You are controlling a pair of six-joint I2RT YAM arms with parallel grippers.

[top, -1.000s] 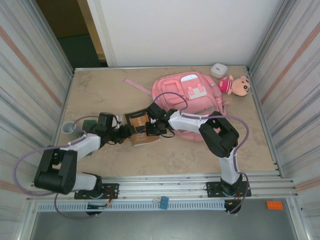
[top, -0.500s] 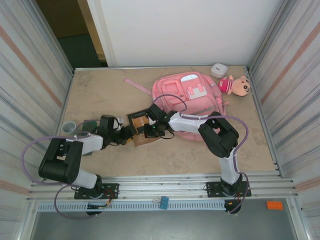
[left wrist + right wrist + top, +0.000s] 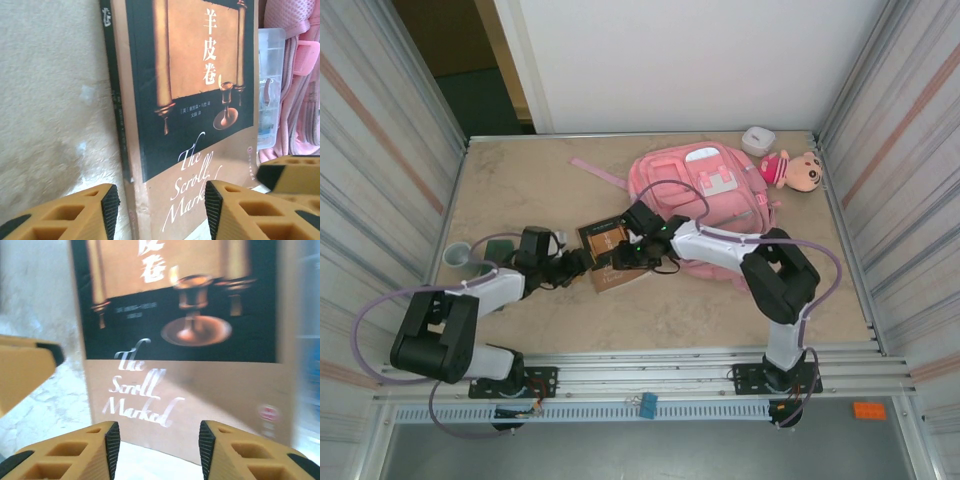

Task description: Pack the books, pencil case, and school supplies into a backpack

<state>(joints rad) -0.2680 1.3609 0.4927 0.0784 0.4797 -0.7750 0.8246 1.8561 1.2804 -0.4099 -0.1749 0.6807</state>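
Right fingers have just parted, leaving the paperback flat just beside the backpack, long axis straight ahead, bottom edge between my open left fingers.

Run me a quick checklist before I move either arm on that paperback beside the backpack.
1. The book lies flat on the table, cover up, in neither grip: ok.
2. The left pincer is open, fingertips at the title end of the book: ok.
3. The right pincer is open, nothing between its fingers: ok.
4. Room between the two arms: not ok, both crowd the same end of the book, fingers close beside each other.
5. The backpack has its mouth open to take the book: cannot tell.
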